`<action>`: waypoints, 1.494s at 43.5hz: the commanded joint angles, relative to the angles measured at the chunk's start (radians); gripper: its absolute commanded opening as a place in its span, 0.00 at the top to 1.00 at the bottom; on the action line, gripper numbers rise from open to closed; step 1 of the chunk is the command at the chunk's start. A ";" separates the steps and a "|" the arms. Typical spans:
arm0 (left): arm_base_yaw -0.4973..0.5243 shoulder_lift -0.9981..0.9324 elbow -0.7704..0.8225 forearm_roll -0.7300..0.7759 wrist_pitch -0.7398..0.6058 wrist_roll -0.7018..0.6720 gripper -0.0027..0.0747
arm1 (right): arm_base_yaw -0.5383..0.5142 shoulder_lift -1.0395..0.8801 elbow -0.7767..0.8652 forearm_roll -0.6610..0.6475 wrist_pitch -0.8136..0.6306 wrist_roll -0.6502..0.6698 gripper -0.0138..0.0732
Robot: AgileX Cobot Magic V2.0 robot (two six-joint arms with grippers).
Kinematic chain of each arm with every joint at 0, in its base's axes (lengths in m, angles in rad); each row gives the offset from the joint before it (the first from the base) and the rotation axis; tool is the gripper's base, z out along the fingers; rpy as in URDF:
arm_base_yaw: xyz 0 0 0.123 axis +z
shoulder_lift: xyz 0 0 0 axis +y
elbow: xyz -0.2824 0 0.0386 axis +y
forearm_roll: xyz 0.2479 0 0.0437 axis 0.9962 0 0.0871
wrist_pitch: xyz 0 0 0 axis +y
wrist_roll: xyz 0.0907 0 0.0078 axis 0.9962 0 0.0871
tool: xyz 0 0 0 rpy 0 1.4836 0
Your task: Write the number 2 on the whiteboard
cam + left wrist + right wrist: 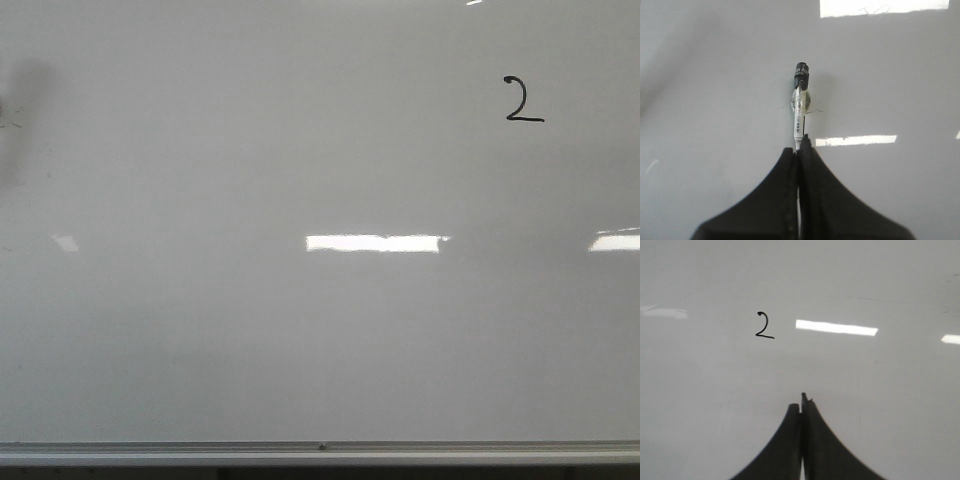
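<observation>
Filling the front view, the whiteboard (250, 340) carries a black 2 (524, 100) near its upper right corner, with its silver frame (320, 452) running along the bottom edge. No arm shows in that view; only a dim shadow lies at the board's left edge. There are no containers anywhere.

The left wrist view shows what the front view does not: the left gripper (799, 150) has its jaws pressed together and empty, and beyond them a marker (799, 107) lies along the board in a round holder, its dark end up. The digit does not appear in this view; only bright reflections do.

The right wrist view shows the right gripper (801, 407) with its jaws pressed together, a small dark nub poking up between the tips; what it is I cannot tell. Here the 2 (764, 325) lies on the board (890, 390) well apart from those jaws, beyond them and off to one side, beside a bright reflection.
</observation>
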State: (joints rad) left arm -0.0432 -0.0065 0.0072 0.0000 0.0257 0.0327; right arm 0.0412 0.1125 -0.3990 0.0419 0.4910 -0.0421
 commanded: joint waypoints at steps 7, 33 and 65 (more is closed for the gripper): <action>0.001 -0.013 0.006 0.000 -0.085 0.001 0.99 | -0.060 -0.102 0.276 -0.009 -0.385 -0.011 0.92; 0.001 -0.013 0.006 0.000 -0.085 0.001 0.99 | -0.065 -0.142 0.411 -0.004 -0.511 -0.011 0.92; 0.001 -0.013 0.006 0.000 -0.085 0.001 0.99 | -0.051 -0.142 0.411 -0.005 -0.507 -0.011 0.92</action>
State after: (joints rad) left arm -0.0432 -0.0065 0.0072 0.0000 0.0217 0.0327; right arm -0.0094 -0.0107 0.0259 0.0419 0.0682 -0.0421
